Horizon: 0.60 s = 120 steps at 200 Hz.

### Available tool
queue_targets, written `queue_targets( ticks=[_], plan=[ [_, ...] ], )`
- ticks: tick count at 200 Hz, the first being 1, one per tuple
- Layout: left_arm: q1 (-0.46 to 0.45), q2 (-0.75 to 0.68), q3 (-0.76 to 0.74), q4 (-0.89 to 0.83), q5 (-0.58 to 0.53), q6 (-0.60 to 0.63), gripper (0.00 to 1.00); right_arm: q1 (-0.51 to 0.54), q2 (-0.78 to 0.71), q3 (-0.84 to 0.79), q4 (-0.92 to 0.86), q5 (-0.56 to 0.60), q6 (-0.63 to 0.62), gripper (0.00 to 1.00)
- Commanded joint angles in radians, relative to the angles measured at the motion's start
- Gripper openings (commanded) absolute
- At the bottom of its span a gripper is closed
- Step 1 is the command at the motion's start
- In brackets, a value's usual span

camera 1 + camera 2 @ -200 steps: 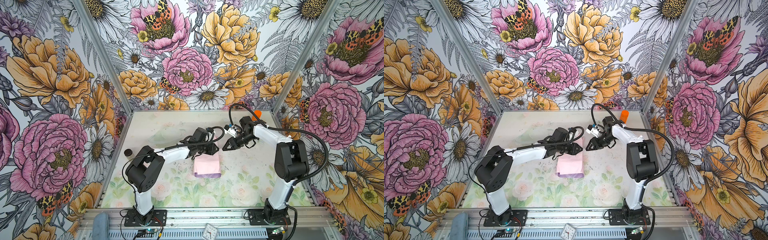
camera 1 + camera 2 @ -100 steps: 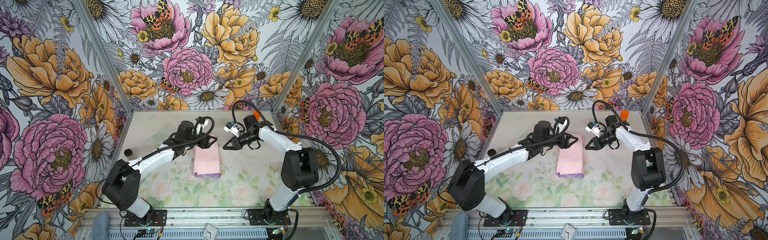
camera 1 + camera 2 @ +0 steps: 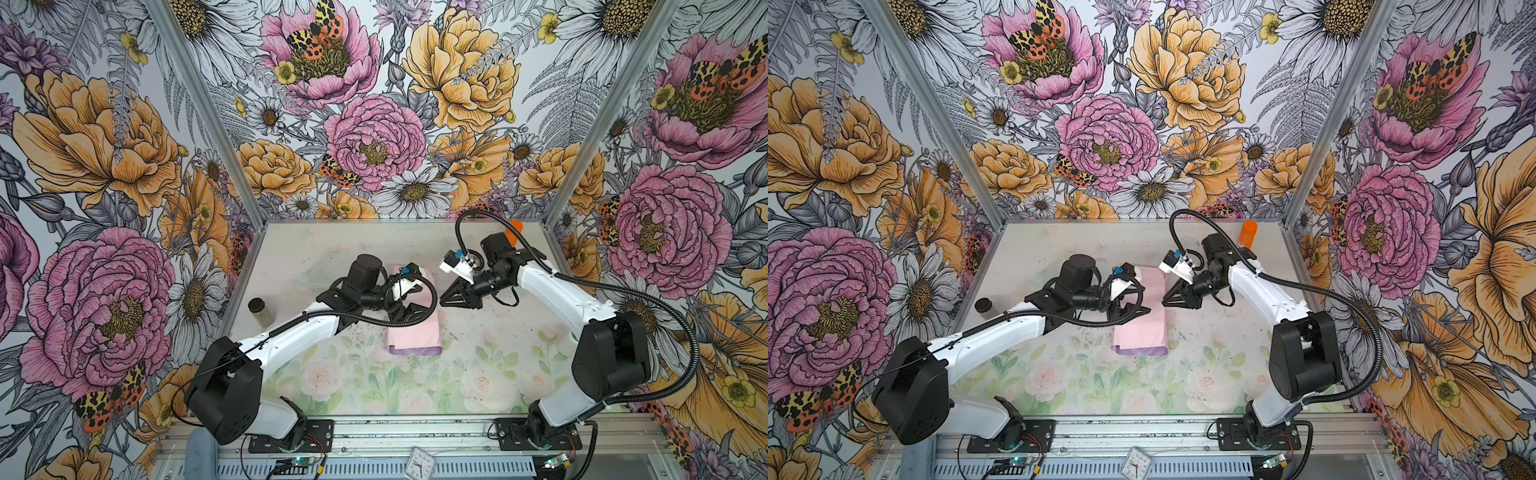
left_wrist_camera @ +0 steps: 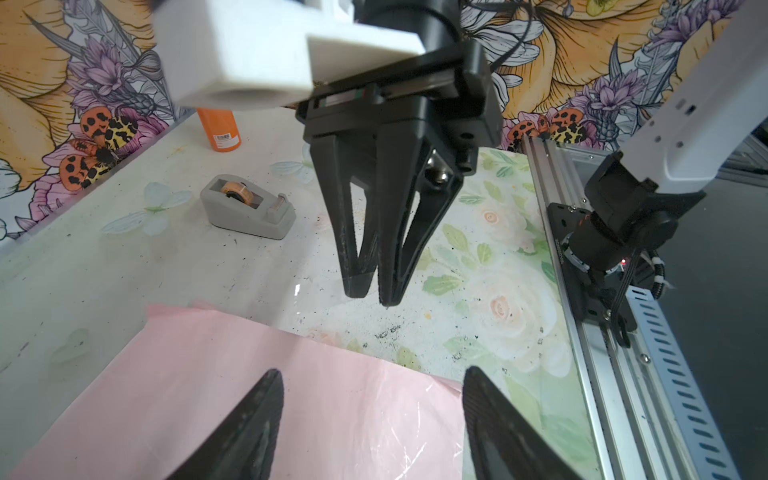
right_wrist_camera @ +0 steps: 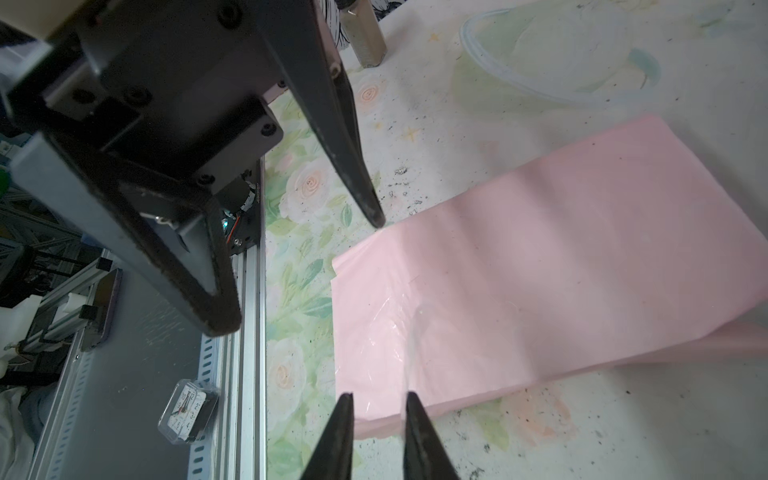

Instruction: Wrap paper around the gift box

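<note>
Check the left gripper (image 4: 370,374): its arm reaches high over the folded, pink-side-up paper (image 3: 413,336) at mid-table (image 3: 332,382), fingers spread, empty. The right gripper (image 3: 442,302) points at the paper's right edge, fingers narrowly apart, empty. The gift box is hidden.

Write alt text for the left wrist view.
The left tool hangs open over the pale pink paper. Facing it, the right tool hangs narrowly open and empty; a grey tape dispenser and an orange bottle stand behind.

Jar (image 3: 985,307) at left edge; orange bottle (image 3: 1249,233) far-right corner.
</note>
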Motion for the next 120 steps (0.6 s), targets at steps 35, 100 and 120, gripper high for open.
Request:
queue_targets(
  ticks=[35,100,120],
  plan=[
    [-0.006,0.054,0.015,0.051,0.062,0.041,0.7,0.022,-0.045,-0.006,0.014,-0.006,-0.072,0.23],
    [0.015,0.099,0.024,0.135,-0.011,-0.15,0.66,0.026,0.005,0.019,0.011,0.099,0.012,0.15],
    [0.034,0.109,0.022,0.164,-0.038,-0.239,0.61,0.026,0.066,0.055,0.001,0.135,0.063,0.06]
  ],
)
